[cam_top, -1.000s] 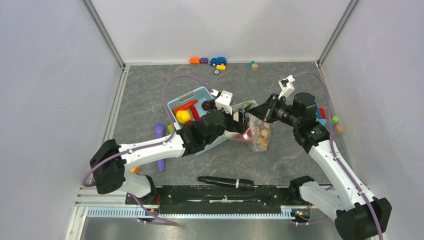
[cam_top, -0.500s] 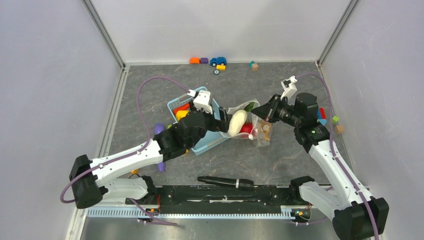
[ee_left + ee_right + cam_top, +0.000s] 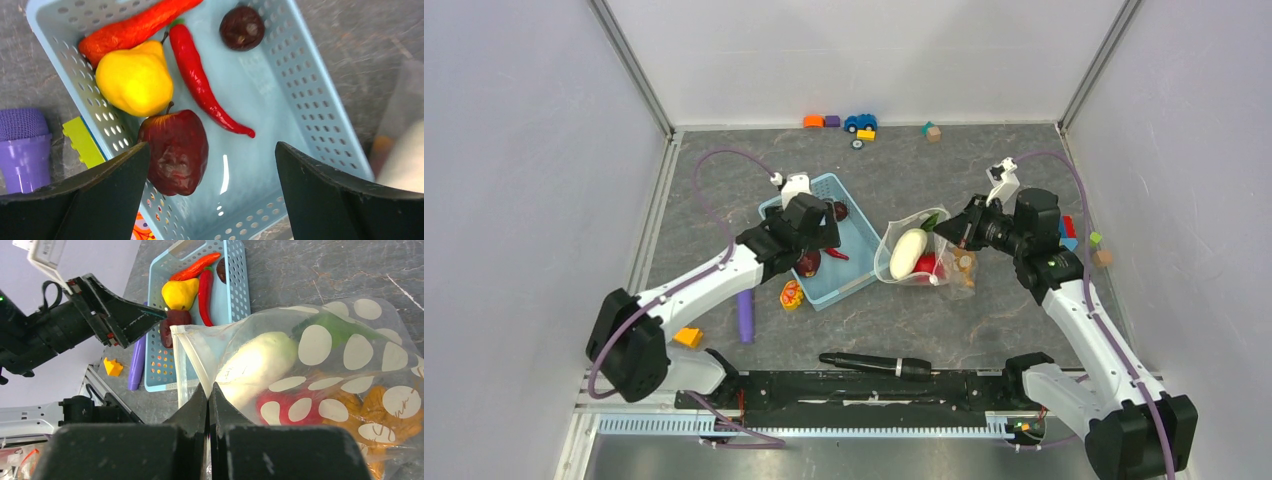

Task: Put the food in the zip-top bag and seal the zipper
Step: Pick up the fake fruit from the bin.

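My left gripper (image 3: 212, 192) is open and empty. It hovers over the light-blue basket (image 3: 310, 95), which holds an orange carrot (image 3: 135, 27), a yellow round fruit (image 3: 134, 79), a red chili (image 3: 205, 87), a maroon piece (image 3: 242, 27) and a red apple (image 3: 175, 150). My right gripper (image 3: 209, 390) is shut on the mouth edge of the dotted zip-top bag (image 3: 350, 350) and holds it open towards the basket. The bag (image 3: 944, 285) holds the white oblong (image 3: 255, 365) and red (image 3: 285, 407), orange and green pieces. The zipper strip (image 3: 185, 365) runs along the mouth.
A purple stick (image 3: 744, 315), a patterned orange piece (image 3: 791, 294) and a yellow block (image 3: 688, 337) lie left of the basket (image 3: 849, 272). A black tool (image 3: 874, 362) lies at the near edge. A toy car (image 3: 860, 123) and blocks sit at the back wall. More blocks (image 3: 1094, 240) lie far right.
My left gripper let the white oblong go inside the bag, then drew back to the left and now sits over the basket. My right gripper kept its hold on the bag mouth.
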